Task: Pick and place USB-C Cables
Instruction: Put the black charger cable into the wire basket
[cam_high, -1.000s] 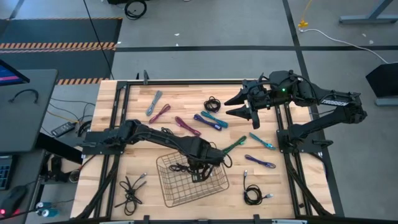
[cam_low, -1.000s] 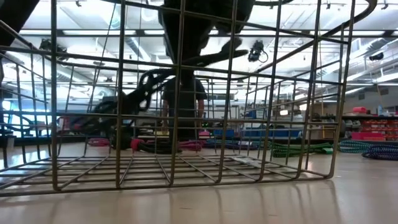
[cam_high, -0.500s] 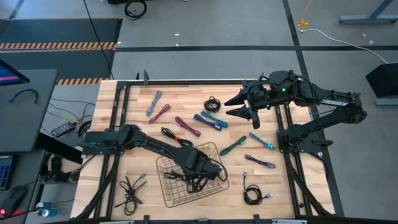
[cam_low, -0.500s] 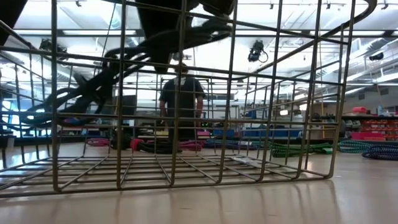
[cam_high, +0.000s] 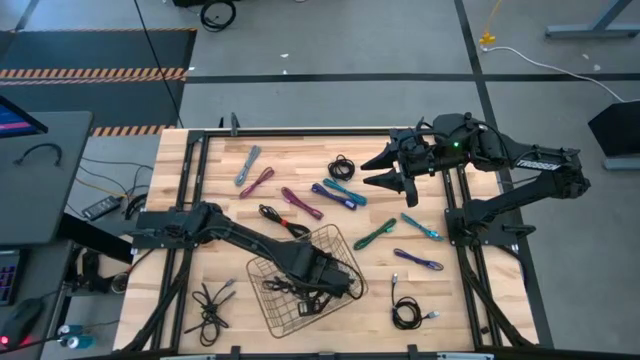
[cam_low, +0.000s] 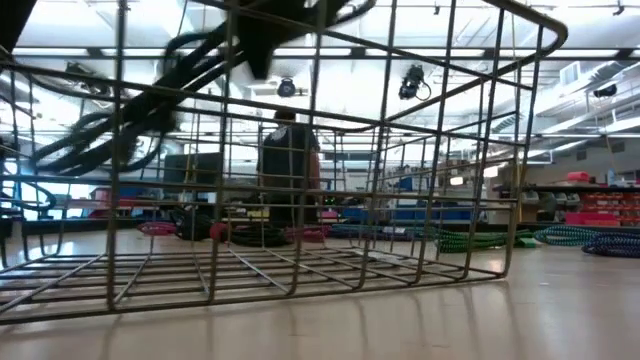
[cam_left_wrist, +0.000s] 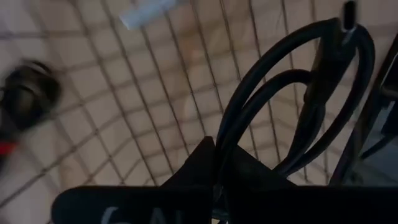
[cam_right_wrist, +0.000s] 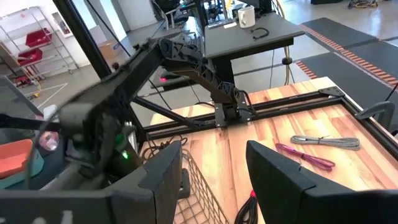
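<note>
My left gripper (cam_high: 322, 288) points down over the wire mesh basket (cam_high: 268, 305), shut on a black USB-C cable (cam_left_wrist: 292, 93). The cable's loops also show in the low view (cam_low: 120, 130), above the basket's floor. Other USB-C cables lie flat on the wooden table: a grey one (cam_high: 248, 164), a magenta one (cam_high: 261, 180), a purple one (cam_high: 302, 203), a green one (cam_high: 375, 235) and a black coil (cam_high: 405, 313). My right gripper (cam_high: 385, 170) hangs open high over the table's far right part, holding nothing. My left gripper pinches the black cable where its loops bunch together (cam_left_wrist: 219, 146), between its two fingers. The fingers come from above and point down. The loops and a plug end (cam_left_wrist: 348, 15) hang below the fingers over the basket's mesh floor (cam_left_wrist: 124, 93), clear of it.
More cables lie around the basket: a black coil (cam_high: 342, 165) at the far side, a teal one (cam_high: 422, 227), a purple one (cam_high: 418, 261) and a black tangle (cam_high: 213, 300) near the front left. A person (cam_low: 288, 170) stands beyond the table.
My left gripper has carried the black cable toward the table's near edge, farther in over the basket, staying shut and pointing down. The basket has turned a little on the table. The right arm has kept still.
</note>
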